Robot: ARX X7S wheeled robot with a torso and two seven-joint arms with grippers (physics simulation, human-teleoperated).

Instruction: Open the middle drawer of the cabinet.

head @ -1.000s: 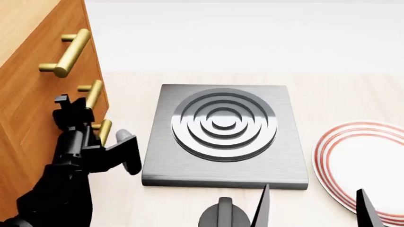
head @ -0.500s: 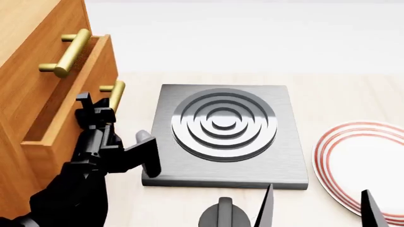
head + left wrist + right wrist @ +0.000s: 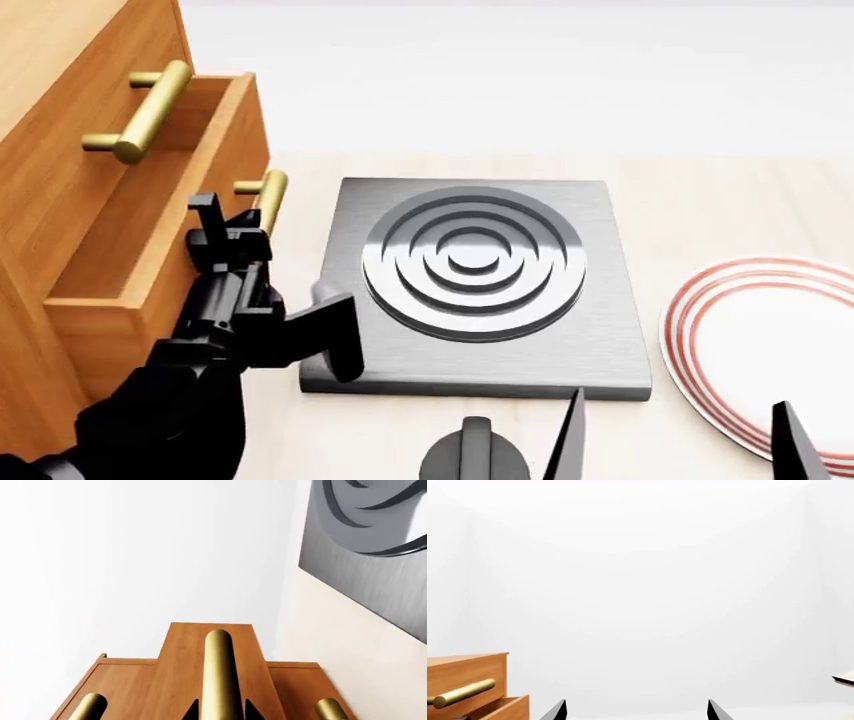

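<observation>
- Left gripper (image 3: 247,240) clamps the brass bar handle (image 3: 268,203) of the middle drawer (image 3: 160,250).
- Drawer juts out of the cabinet (image 3: 54,120), just beside the grey burner plate (image 3: 474,285).
- Right gripper (image 3: 674,440) hangs spread, empty, near the red-ringed plate (image 3: 767,340).

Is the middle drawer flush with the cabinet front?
No, the middle drawer juts out from the cabinet, its hollow inside showing.

My cabinet (image 3: 60,120) stands at the far left, its middle drawer (image 3: 160,230) jutting out toward the burner plate (image 3: 467,290) — which lies just right of it on the table (image 3: 694,200). Further right sits a plate (image 3: 774,340), apart from the burner plate. My left gripper (image 3: 240,235) is at the drawer's handle (image 3: 267,200).
</observation>
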